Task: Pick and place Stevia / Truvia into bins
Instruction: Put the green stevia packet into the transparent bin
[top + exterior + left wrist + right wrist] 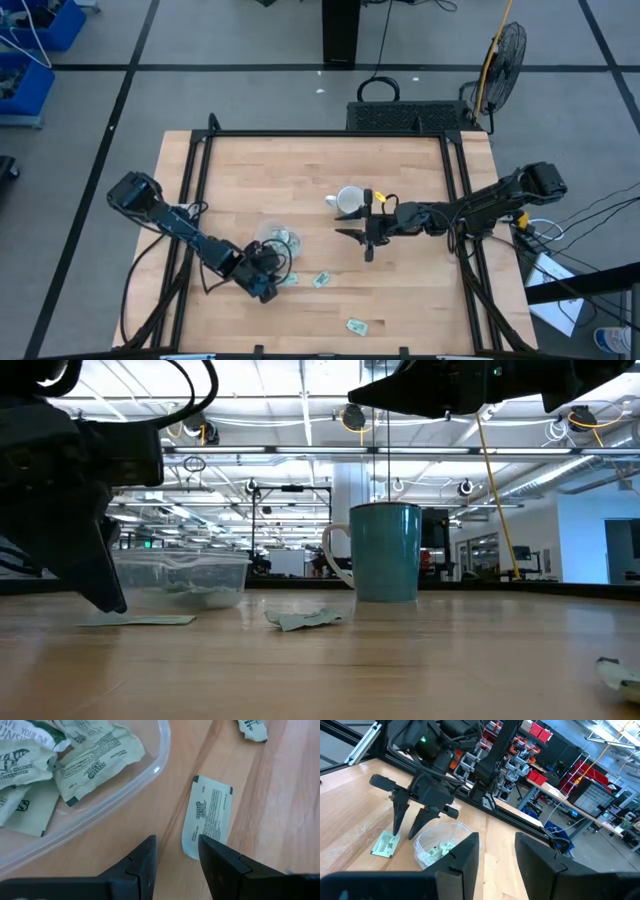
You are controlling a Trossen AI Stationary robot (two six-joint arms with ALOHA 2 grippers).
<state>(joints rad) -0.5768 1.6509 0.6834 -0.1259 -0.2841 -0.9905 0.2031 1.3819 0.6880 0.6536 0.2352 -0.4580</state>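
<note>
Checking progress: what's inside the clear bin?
The clear bin holds several crumpled pale green sweetener packets, overlapping. Anything beneath the pile is covered, so an exact count isn't possible.

packets [97, 757] printed, brand wording too blurred to read

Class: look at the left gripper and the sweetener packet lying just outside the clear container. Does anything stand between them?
Nothing visible does. The left gripper hangs open right over the packet, which lies flat on bare wood beside the clear container.

bare wood [300, 180] behind mug [350, 200], bin [278, 240] beside left gripper [268, 288]
</note>
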